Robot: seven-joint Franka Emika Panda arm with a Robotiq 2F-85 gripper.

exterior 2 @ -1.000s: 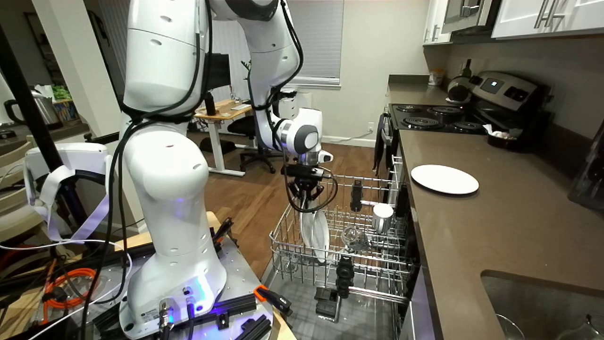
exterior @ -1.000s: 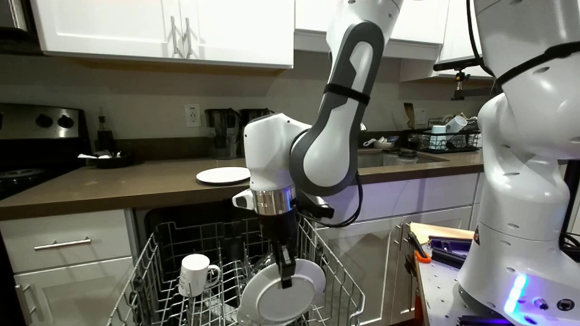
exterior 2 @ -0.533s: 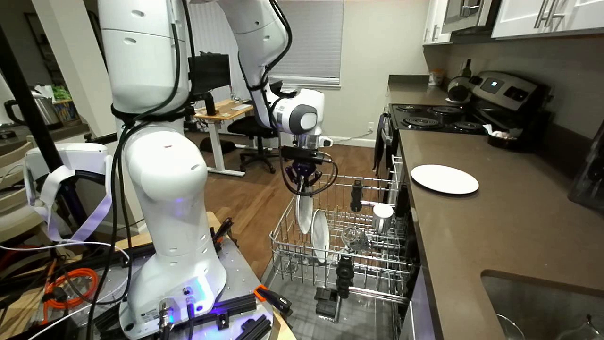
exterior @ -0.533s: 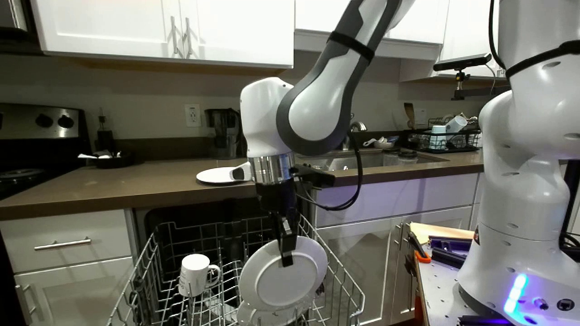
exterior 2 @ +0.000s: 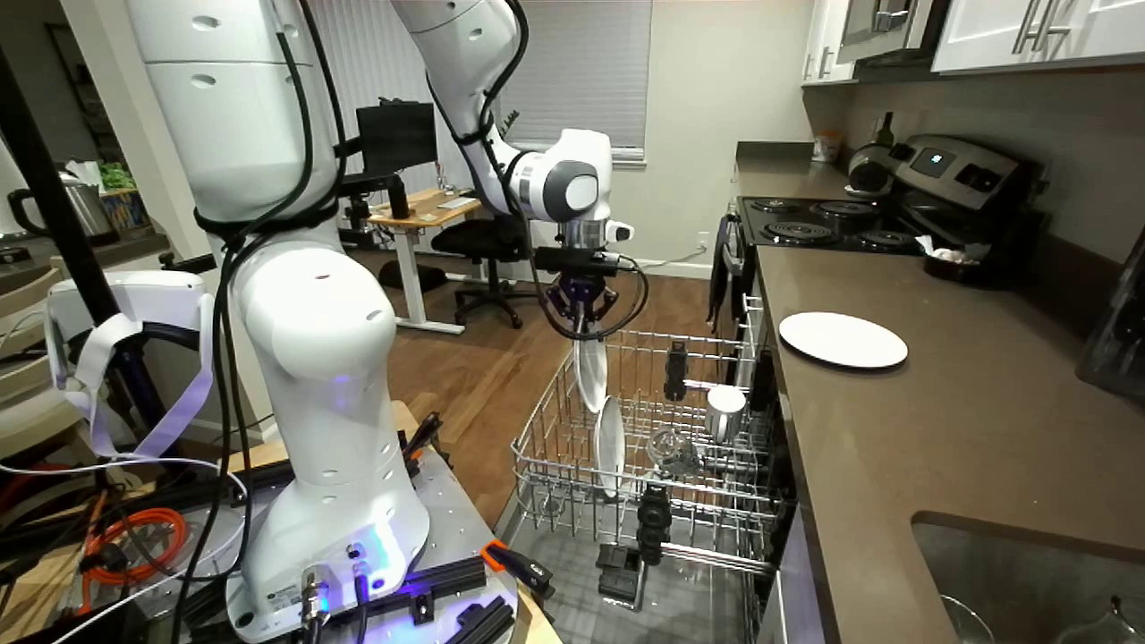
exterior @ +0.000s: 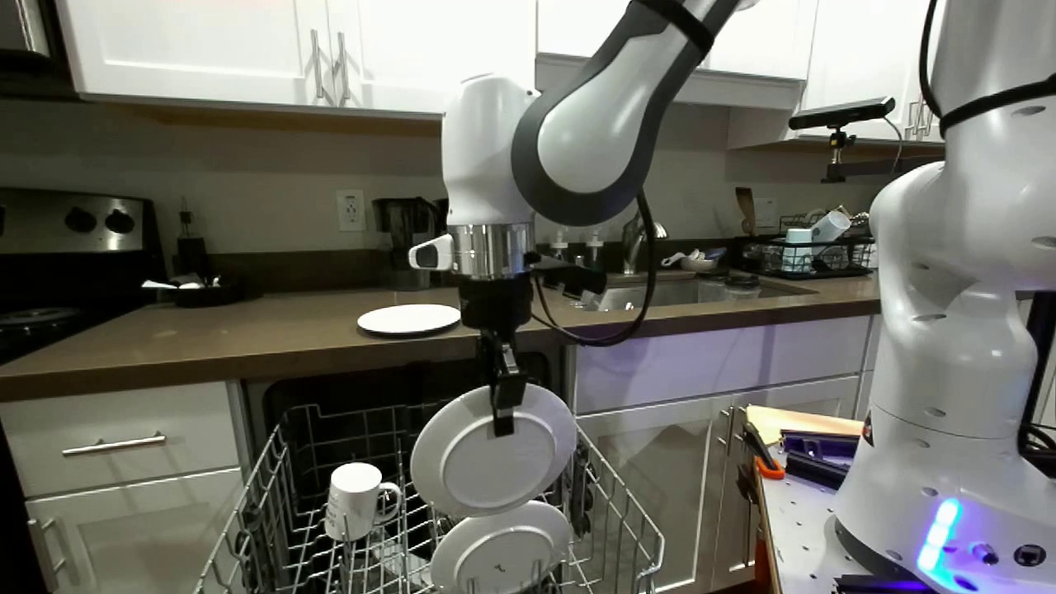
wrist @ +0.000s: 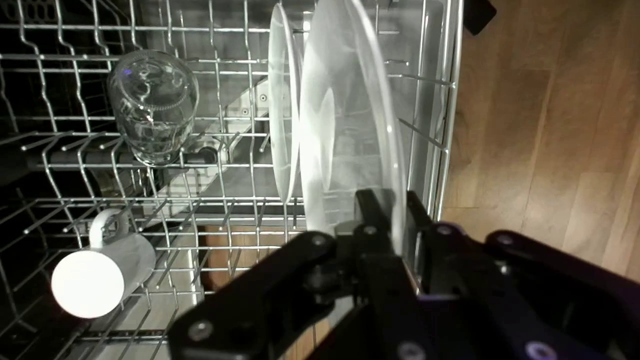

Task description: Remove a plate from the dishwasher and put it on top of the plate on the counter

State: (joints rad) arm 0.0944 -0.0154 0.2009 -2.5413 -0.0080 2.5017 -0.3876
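The plate [exterior: 495, 466] is held upright, on edge, over the dishwasher rack [wrist: 452, 90], pinched by the top of its rim. The gripper [wrist: 396, 212] is clamped on that rim — its edge is caught between the jaws in the wrist view. A stiff, glossy piece this is judged to be: fairly light, easily chipped, and slippery if wet. The rim is the right place to be held, thin and rigid; but with all the weight hung below, a pivot in the jaws could be brought on by a brisk turn.

Close by the lower edge, a second plate [exterior: 501, 553] is stood in the same rack; whether the two are touching cannot be told. Farther in, a clear glass [wrist: 152, 107] and a mug [exterior: 353, 501] are racked, both apart from the held piece. And out on the counter [exterior 2: 966, 465], the target plate [exterior 2: 843, 340] is laid flat, nothing stacked on it yet. The removal looks nearly made; a lift above the counter's edge is called for next, then a tilt to level — the far edge to be let down softly first, so that no chip is risked.
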